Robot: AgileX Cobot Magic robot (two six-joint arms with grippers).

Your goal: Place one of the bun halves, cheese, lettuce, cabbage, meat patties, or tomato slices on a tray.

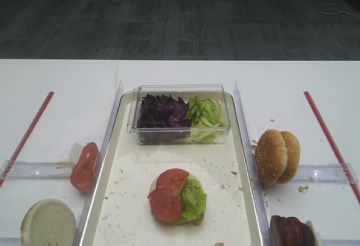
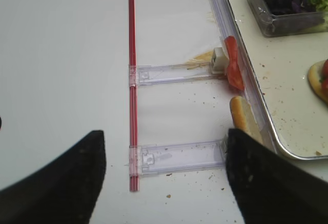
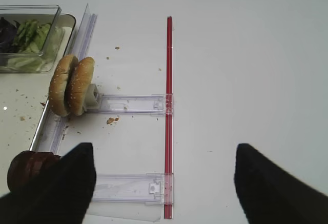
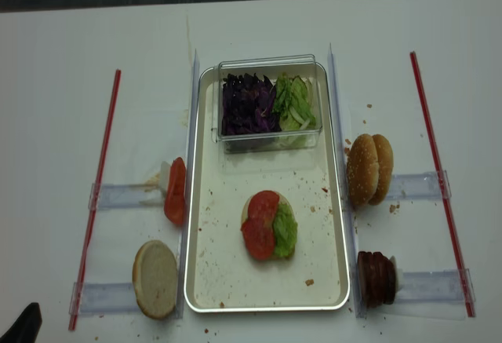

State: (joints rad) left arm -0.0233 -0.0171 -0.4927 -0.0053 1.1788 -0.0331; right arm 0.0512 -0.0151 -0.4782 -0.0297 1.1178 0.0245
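tomato slices [image 4: 261,221] on tray [image 4: 205,280], before the box [image 4: 269,103].

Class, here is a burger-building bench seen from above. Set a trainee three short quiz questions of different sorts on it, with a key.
1. True or false: the clear box on the tray holds purple cabbage and green lettuce side by side.
2. Multiple choice: what lies on top of the bun half in the middle of the tray? A) cheese only B) two tomato slices and lettuce C) a meat patty
3. Fill in: the meat patties stand on edge outside the tray, on its ____ side as seen from above.

Key: 1 true; 2 B; 3 right.
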